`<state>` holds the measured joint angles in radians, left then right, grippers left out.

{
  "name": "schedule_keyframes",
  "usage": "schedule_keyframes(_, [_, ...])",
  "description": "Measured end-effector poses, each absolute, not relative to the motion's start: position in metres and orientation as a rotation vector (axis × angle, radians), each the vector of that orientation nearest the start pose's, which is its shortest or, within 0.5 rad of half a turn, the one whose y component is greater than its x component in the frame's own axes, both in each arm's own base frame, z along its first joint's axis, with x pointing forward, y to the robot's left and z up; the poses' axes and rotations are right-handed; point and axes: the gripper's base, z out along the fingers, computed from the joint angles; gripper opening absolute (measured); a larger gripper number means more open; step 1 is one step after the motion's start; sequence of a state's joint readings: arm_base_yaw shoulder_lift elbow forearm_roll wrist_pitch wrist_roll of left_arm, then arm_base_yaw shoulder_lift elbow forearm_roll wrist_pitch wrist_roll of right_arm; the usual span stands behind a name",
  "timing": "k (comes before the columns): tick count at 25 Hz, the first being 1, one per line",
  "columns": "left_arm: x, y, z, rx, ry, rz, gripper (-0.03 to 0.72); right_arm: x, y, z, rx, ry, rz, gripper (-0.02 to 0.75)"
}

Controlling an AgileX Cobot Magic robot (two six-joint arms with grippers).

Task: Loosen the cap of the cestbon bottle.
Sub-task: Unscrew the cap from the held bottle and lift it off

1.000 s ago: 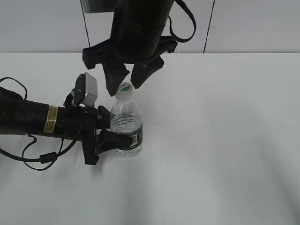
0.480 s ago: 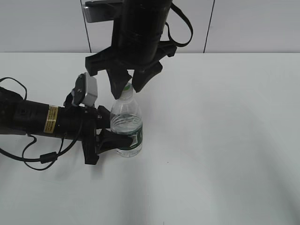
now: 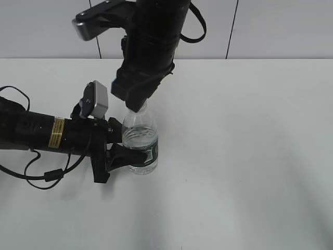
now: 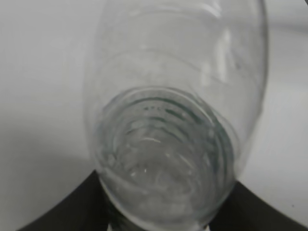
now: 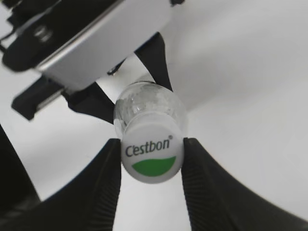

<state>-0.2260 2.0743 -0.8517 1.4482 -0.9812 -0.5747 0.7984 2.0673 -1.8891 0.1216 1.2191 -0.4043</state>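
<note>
The cestbon bottle [image 3: 141, 140], clear and ribbed with a dark green label band, stands upright on the white table. My left gripper [image 3: 126, 148] comes in from the left and is shut on the bottle's lower body; the bottle fills the left wrist view [image 4: 168, 120]. My right gripper [image 3: 136, 107] hangs straight down over the bottle top and hides the cap in the exterior view. In the right wrist view the white cap [image 5: 152, 153] with its green half-disc sits between the two black fingers of the right gripper [image 5: 151, 163], which touch its sides.
The white table [image 3: 250, 156] spreads to the right and front. A pale panelled wall [image 3: 281, 26] runs behind its far edge. The left arm and its cables [image 3: 31, 135] lie along the table's left side.
My right gripper has dropped onto the bottle top, turned about its vertical axis, and closed on the cap, which is now hidden in the exterior view. The left gripper and bottle have not moved.
</note>
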Motion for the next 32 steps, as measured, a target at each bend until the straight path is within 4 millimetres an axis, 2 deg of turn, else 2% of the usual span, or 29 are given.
schedule_keyframes(4, [0.3,-0.146,0.092,1.355,1.711,-0.903,0.342,0.303,0.325,0.267,-2.167,1.872,0.125,0.301])
schedule_keyframes(6, [0.3,-0.146,0.092,1.355,1.711,-0.903,0.342,0.304,0.324,0.268,-2.342,1.638,0.073,0.301])
schedule_keyframes(8, [0.301,-0.146,0.092,1.354,1.712,-0.903,0.342,0.304,0.324,0.268,-2.444,1.474,0.04,0.3])
schedule_keyframes(11, [0.301,-0.146,0.092,1.352,1.712,-0.903,0.342,0.304,0.324,0.269,-2.501,1.36,0.018,0.3])
schedule_keyframes(14, [0.301,-0.146,0.092,1.347,1.716,-0.904,0.342,0.306,0.325,0.275,-2.502,1.332,0.009,0.3])
schedule_keyframes(18, [0.301,-0.146,0.092,1.349,1.716,-0.903,0.34,0.302,0.322,0.294,-2.456,1.319,0.004,0.299])
schedule_keyframes(20, [0.301,-0.146,0.092,1.349,1.717,-0.902,0.34,0.298,0.32,0.306,-2.387,1.382,0.022,0.299])
schedule_keyframes(22, [0.301,-0.146,0.092,1.349,1.717,-0.902,0.34,0.295,0.317,0.316,-2.228,1.589,0.077,0.299])
schedule_keyframes(25, [0.301,-0.146,0.092,1.35,1.716,-0.902,0.34,0.294,0.317,0.32,-1.771,2.099,0.22,0.299])
schedule_keyframes(26, [0.301,-0.146,0.092,1.35,1.716,-0.902,0.34,0.294,0.317,0.32,-1.555,2.28,0.27,0.299])
schedule_keyframes(27, [0.301,-0.146,0.092,1.35,1.716,-0.902,0.34,0.294,0.316,0.319,-1.405,2.387,0.298,0.299])
schedule_keyframes(29, [0.301,-0.146,0.092,1.35,1.716,-0.902,0.34,0.295,0.315,0.319,-1.086,2.569,0.342,0.299])
schedule_keyframes(32, [0.301,-0.146,0.092,1.35,1.716,-0.902,0.34,0.296,0.314,0.319,-0.888,2.657,0.366,0.299])
